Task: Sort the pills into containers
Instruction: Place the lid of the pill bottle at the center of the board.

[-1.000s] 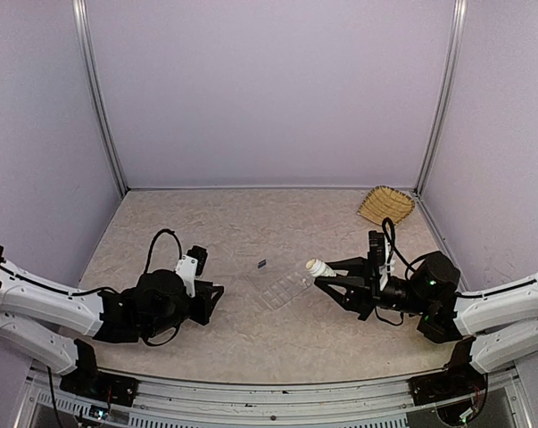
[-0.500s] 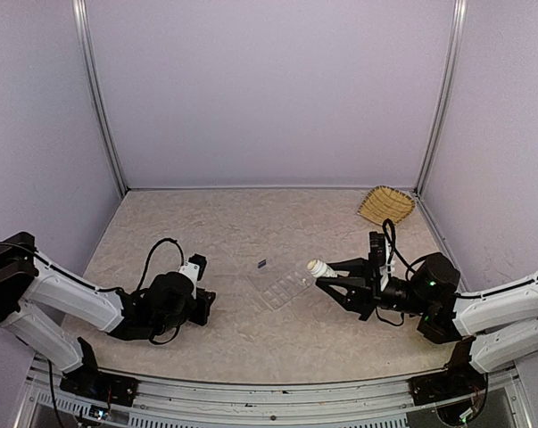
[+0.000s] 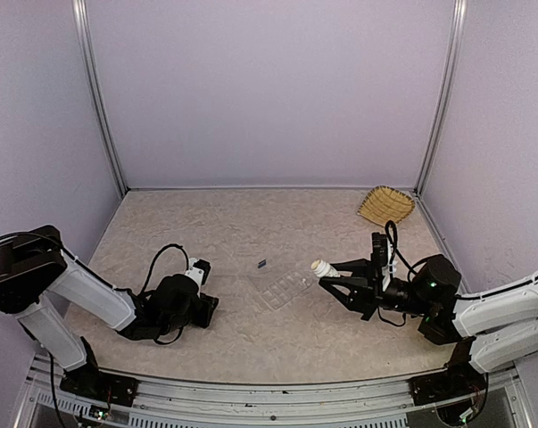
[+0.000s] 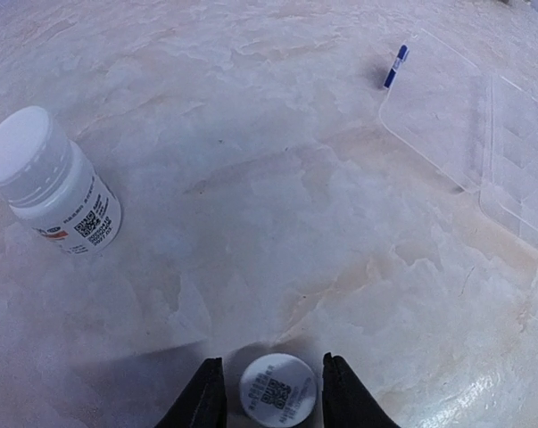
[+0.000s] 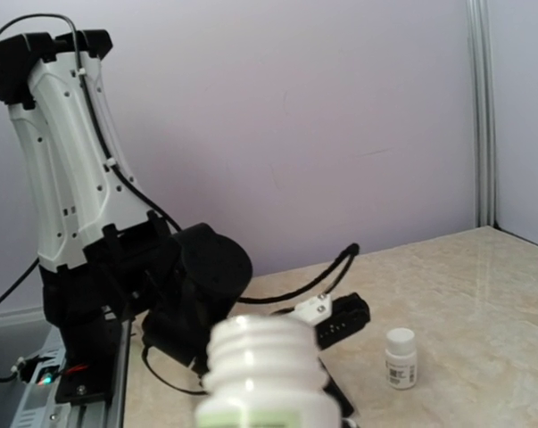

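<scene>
1. Since the earlier frames the left arm has folded down. I now see the left gripper (image 3: 206, 306) low on the table (image 3: 251, 223), closer to the near edge than it was a second ago
2. The right gripper (image 3: 327, 275) has drifted slightly right and down with its load. The clear box (image 3: 285, 285) has not shifted
3. Left wrist view: the left fingers (image 4: 208, 397) stand apart on either side of a loose cap (image 4: 277, 390), which lies flat with its printed code facing up. I see a narrow gap on each side and no grip on it
4. The right fingers are clamped on an open bottle (image 3: 320, 266), held tilted with its mouth towards the clear box and just beside the box's right end. In the right wrist view its threaded neck is blurred and fills the lower centre
5. The clear box lies flat on the table between the two grippers, with its lid folded open on the left-arm side. I cannot tell what the compartments hold, and no pill is discernible in them
6. A small blue piece (image 4: 393, 67) lies on the table just beside the far corner of the lid
7. A capped bottle (image 4: 53, 183) stands upright ahead and left of the left gripper, well apart from the box
8. A basket (image 3: 385, 205) sits in the far right corner
</scene>
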Controlling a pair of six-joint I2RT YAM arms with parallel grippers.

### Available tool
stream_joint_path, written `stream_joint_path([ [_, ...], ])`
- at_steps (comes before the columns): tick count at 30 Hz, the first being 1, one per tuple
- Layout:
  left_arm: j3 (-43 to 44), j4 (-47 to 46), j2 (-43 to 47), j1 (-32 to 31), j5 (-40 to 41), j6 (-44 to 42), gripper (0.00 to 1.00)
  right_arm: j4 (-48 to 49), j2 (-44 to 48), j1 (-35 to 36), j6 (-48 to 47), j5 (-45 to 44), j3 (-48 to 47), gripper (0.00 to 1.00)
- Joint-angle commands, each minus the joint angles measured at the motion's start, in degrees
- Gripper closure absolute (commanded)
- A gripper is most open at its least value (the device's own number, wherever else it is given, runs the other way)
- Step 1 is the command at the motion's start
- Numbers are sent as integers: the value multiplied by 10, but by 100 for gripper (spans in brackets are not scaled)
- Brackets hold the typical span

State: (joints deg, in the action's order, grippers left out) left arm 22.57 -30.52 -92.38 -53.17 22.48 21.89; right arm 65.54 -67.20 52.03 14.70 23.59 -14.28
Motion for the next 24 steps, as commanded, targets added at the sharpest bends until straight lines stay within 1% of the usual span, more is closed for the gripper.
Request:
stream_joint_path([
  [1, 10, -15, -5, 6, -10, -5, 57, 25, -8, -11, 8, 8, 6, 85],
  [3, 10, -13, -3, 5, -11, -5, 52, 30, -12, -15, 10, 11, 7, 85],
  [6, 10, -7, 4, 6, -13, -3, 47, 39, -19, -20, 15, 15, 10, 85],
  [11, 9, 12, 36, 6, -18, 3, 31, 58, -34, -32, 21, 23, 16, 85],
  [17, -2, 39, 145, 6, -21, 3, 14, 93, -67, -44, 28, 34, 23, 86],
  [20, -4, 55, 196, 6, -19, -3, 3, 118, -93, -47, 32, 39, 22, 86],
  [21, -3, 60, 211, 5, -18, -6, 2, 127, -104, -47, 34, 41, 21, 86],
  [24, -3, 72, 242, 6, -19, -6, 1, 157, -138, -50, 39, 46, 17, 85],
])
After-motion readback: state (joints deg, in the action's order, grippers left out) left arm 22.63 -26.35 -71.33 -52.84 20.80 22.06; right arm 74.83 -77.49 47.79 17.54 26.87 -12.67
